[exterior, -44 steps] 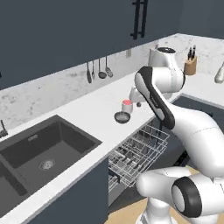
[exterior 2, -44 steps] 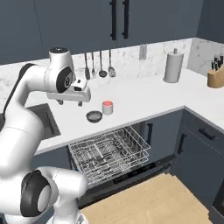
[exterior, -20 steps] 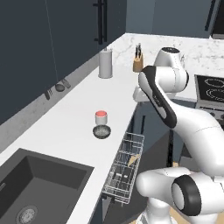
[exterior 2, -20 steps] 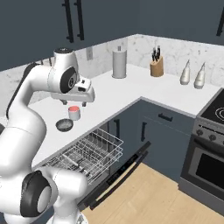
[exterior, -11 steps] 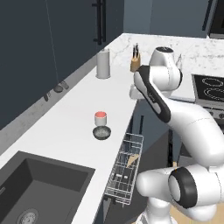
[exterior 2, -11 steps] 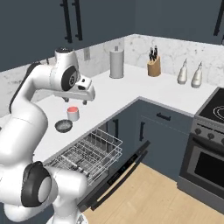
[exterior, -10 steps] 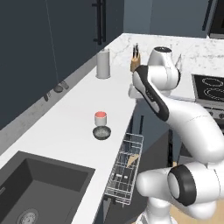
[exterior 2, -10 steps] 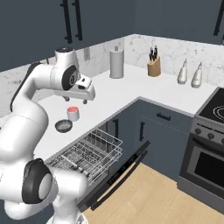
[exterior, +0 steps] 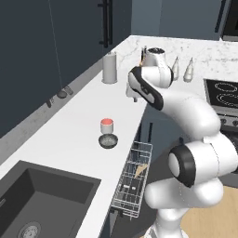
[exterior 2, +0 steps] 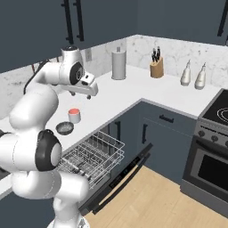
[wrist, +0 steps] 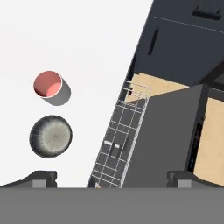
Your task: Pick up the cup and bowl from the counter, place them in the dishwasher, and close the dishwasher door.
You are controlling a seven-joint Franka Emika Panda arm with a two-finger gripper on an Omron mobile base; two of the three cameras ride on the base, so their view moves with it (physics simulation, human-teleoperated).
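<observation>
The red cup [exterior: 107,124] stands upright on the white counter [exterior: 69,135], and the dark grey bowl [exterior: 108,141] lies just in front of it, close beside it but apart. My gripper [exterior: 133,96] hangs open above the counter near its front edge, beyond the cup towards the corner. From the hand view the cup [wrist: 48,84] and the bowl [wrist: 50,136] lie left of the gripper [wrist: 111,179], whose fingertips [wrist: 41,178] stand wide apart with nothing between them. The dishwasher's white wire rack [exterior 2: 91,158] is pulled out over the lowered door [exterior 2: 118,178].
A paper towel roll [exterior: 109,68] stands at the back of the counter. A knife block [exterior 2: 156,67] and two pale shakers [exterior 2: 186,73] sit along the far corner. The stove and oven [exterior 2: 213,147] are at the right, and a dark sink [exterior: 42,200] is at the near left.
The whole scene shifted early on as the base drove, then held still. In the last half second the arm's upper part swung a little further over the counter.
</observation>
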